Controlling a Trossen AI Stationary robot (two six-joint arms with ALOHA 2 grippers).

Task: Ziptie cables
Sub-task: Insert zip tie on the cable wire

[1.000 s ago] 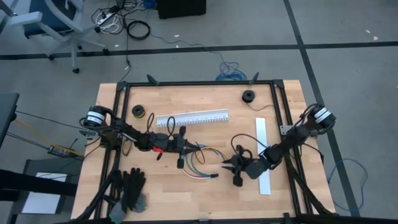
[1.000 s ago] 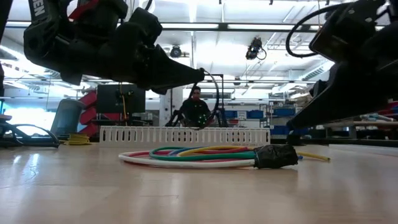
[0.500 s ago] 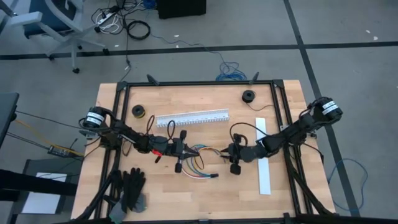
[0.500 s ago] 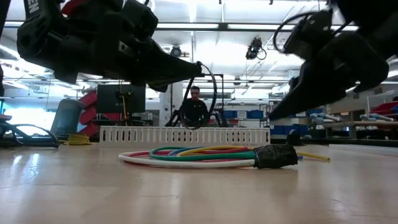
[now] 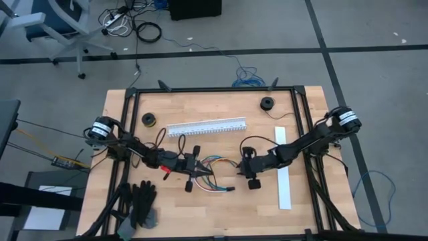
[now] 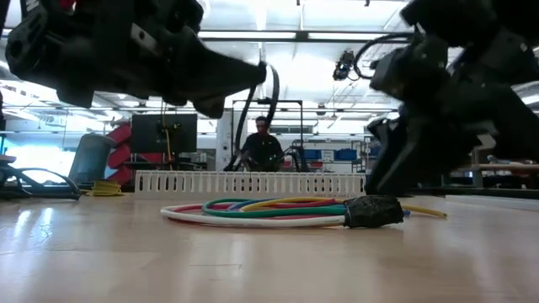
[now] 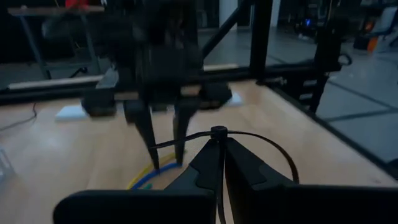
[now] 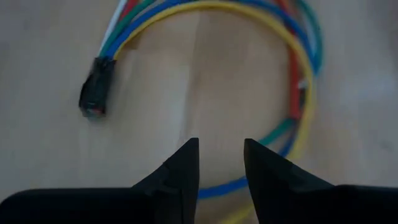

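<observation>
While the left gripper [image 7: 219,163] clamps a looped black ziptie [image 7: 249,138], right gripper [image 8: 221,163] parted, empty, above the cables [image 8: 273,74].

From overhead I look straight down on the whole tabletop [image 5: 200,201] and some floor around it. My low camera sits at tabletop height, close to the coiled cables [image 6: 269,210], facing level across them into the room. The left wrist camera looks forward past its own fingers [image 7: 208,165]; the right wrist camera stares down, close, onto the same cables [image 8: 292,74] that the other three views also share.
</observation>
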